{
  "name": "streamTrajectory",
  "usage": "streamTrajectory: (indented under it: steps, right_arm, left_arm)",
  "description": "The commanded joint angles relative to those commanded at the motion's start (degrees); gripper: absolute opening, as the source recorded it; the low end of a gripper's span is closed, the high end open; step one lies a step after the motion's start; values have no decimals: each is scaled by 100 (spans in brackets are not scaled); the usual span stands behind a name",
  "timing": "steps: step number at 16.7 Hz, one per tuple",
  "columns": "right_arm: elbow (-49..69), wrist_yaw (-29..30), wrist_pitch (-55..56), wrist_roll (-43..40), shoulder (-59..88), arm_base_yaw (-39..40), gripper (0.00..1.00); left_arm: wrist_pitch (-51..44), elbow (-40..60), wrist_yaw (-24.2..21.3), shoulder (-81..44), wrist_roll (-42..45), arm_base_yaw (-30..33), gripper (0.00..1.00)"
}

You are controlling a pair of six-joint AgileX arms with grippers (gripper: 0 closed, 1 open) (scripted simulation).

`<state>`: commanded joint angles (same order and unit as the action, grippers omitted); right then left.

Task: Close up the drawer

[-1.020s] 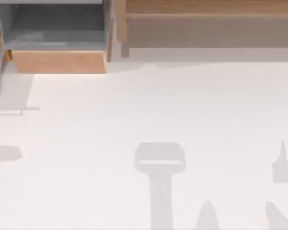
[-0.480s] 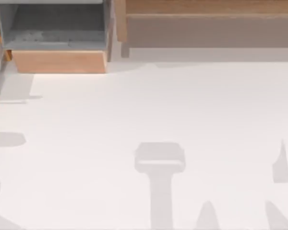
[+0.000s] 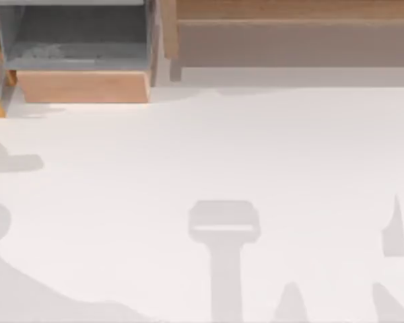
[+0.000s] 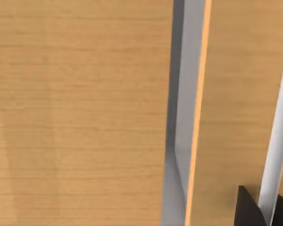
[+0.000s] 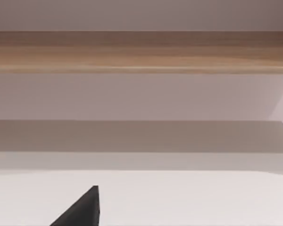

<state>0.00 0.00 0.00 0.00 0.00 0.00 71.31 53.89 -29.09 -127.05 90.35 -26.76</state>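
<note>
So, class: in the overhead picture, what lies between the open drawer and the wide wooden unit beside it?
In the top view, a narrow upright wooden board stands between the drawer and the wide unit.

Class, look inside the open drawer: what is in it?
The drawer shows a bare grey inside with nothing lying in the visible part; its rear runs out of the top view.

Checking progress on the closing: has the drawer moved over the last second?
Yes. The orange drawer front at the top view's left edge has moved toward its cabinet; it stands open.
</note>
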Motion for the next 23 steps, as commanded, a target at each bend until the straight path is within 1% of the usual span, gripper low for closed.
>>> streamTrajectory:
  steps: [2,8,15,20,23]
  right_arm:
    - [0,0,0,0,0,0,100]
    - [0,0,0,0,0,0,100]
    - [0,0,0,0,0,0,100]
    - [0,0,0,0,0,0,100]
    - [0,0,0,0,0,0,100]
  left_arm:
    - [-99,186,67,-82,-8,64,0]
    - [-152,261,75,-132,3,83,0]
    - [-869,1651,398,-758,-23,402,0]
    - [-962,1782,439,-820,-34,446,0]
    - [-962,1782,439,-820,-34,446,23]
